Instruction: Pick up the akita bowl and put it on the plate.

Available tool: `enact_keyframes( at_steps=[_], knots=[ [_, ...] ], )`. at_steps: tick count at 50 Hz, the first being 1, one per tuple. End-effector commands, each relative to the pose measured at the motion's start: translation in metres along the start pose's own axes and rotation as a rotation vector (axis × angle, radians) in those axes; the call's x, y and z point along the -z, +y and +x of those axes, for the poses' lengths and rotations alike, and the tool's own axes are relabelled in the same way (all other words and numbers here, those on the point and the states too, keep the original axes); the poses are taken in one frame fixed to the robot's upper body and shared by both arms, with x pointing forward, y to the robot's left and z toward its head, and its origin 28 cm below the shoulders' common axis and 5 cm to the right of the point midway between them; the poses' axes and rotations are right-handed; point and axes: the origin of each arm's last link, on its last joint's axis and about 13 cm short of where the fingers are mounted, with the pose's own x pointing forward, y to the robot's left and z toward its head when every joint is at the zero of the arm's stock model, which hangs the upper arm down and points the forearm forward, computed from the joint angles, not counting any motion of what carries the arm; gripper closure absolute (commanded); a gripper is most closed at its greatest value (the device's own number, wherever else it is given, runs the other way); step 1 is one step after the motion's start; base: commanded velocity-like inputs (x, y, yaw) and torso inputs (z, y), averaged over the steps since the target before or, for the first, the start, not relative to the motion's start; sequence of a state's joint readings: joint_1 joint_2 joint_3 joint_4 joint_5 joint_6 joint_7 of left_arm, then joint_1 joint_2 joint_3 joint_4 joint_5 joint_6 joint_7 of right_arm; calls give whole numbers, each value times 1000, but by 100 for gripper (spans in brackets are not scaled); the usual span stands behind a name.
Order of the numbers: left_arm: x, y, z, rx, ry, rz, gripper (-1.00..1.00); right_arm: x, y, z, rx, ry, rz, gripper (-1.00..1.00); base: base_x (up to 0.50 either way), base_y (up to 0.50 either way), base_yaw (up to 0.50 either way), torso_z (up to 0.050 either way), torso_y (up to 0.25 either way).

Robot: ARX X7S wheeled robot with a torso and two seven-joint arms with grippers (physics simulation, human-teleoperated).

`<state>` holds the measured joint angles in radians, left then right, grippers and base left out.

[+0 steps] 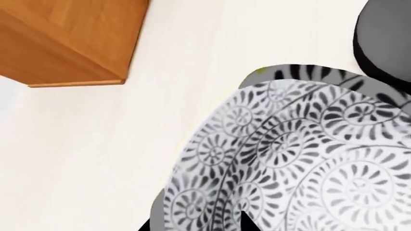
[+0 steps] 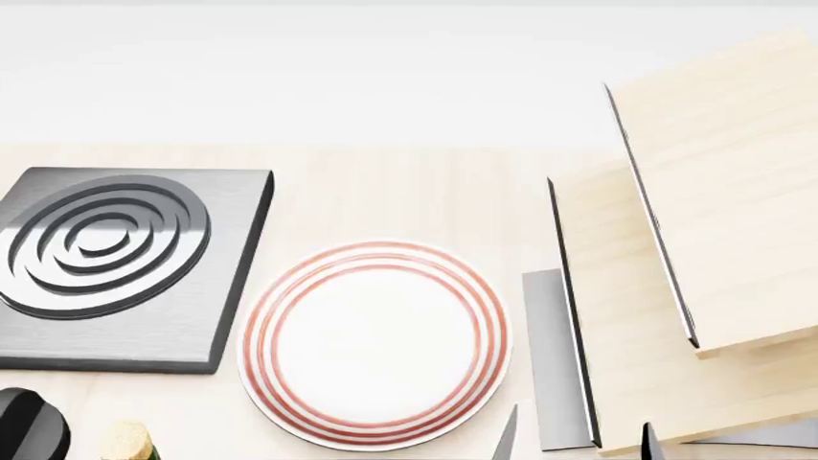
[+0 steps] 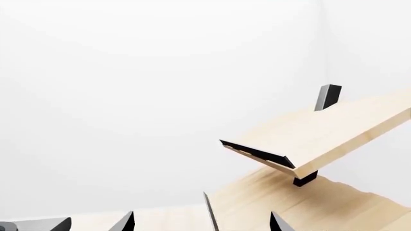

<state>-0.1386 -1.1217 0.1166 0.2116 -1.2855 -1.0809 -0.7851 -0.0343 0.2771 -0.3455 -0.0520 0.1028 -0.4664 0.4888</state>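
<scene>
The akita bowl (image 1: 301, 159), white with a dense dark floral pattern, fills much of the left wrist view. It is out of the head view. My left gripper (image 1: 196, 225) straddles its near rim, with one black fingertip outside the wall and the other over the inside. Whether the fingers press on the wall is unclear. The plate (image 2: 374, 345), white with red rings, lies in the middle of the table and nothing is on it. My right gripper (image 3: 200, 224) is open in the air, and its grey fingertips (image 2: 509, 436) show at the head view's bottom edge, right of the plate.
A square dark-grey stove burner (image 2: 115, 259) lies left of the plate. A pale wooden rack (image 2: 715, 192) with slanted boards stands at the right. A black object (image 2: 26, 426) and a cork-like top (image 2: 128, 441) sit at the bottom left. An orange-brown wooden box (image 1: 64, 38) is near the bowl.
</scene>
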Motion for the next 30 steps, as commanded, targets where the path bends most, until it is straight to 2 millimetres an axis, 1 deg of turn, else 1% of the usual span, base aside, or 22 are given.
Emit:
enact_keyframes(
  at_steps=[1,17,30],
  knots=[
    [5,-3,3,37,-18,15,100,0,0,0,1,0,3,-100,0,0,-6,0,0],
    [2,11,-19,3,-85,-20,100,1,0,1,2,2,4,-100,2,0,-3,-1,0],
    [-2,18,-32,1,-140,-62,100,0,0,2,5,1,4,-100,1,0,0,-1,0]
  ],
)
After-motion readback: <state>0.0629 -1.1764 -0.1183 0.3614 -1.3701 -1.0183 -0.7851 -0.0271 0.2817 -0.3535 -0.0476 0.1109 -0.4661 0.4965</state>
